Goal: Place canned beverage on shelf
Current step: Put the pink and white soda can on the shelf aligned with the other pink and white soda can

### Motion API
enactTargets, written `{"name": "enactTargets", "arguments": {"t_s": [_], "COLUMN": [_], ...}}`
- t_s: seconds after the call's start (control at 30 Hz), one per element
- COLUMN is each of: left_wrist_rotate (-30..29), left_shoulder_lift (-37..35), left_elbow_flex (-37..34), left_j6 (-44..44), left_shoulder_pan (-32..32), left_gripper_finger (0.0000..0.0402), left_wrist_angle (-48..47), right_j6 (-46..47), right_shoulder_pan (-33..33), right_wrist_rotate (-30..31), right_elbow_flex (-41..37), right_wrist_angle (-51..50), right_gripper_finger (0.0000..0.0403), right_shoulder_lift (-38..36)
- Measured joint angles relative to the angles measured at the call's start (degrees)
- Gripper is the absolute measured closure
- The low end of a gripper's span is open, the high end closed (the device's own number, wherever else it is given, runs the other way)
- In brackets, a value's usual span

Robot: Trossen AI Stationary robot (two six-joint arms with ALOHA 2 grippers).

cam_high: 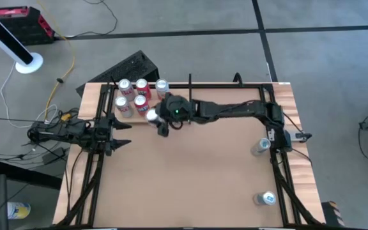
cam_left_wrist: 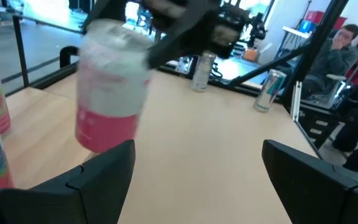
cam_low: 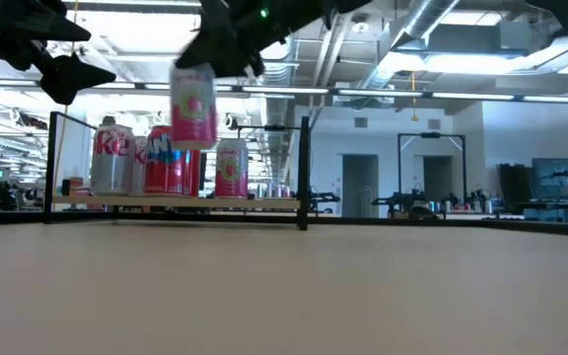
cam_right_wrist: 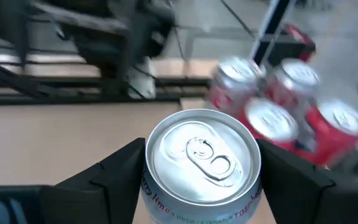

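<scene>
left wrist: blurred pink can [cam_left_wrist: 112, 93]

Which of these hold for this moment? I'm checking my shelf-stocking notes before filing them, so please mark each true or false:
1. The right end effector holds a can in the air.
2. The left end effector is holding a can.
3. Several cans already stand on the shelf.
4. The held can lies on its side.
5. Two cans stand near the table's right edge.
1. True. The right end effector grips a pink can clear of the table.
2. False. The left end effector is open and empty, at the table's left edge.
3. True. Cans stand on the shelf.
4. False. It hangs upright.
5. True. Two silver cans stand there.
</scene>
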Motion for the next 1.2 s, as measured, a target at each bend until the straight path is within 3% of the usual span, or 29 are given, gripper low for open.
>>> {"name": "enactTargets", "arguments": {"t_s": [0.5,1.2], "left_wrist_rotate": [0.0,0.0], "left_shoulder_lift": [0.0,0.0], "left_elbow_flex": [0.0,0.0], "left_j6": [0.7,0.7], "left_shoulder_pan": [0.0,0.0], "left_gripper_finger": [0.0065,0.0065], "left_wrist_angle": [1.5,1.5], "right_j6": [5.7,6.2], "right_shoulder_pan": [-6.1,-8.2], "right_wrist_rotate": [6.8,6.1], "right_elbow_flex": [-1.7,-1.7], "right_wrist_angle": [1.7,3.6], "right_gripper_finger": [0.0106,0.0106], "right_shoulder_lift": [3.3,4.6]}}
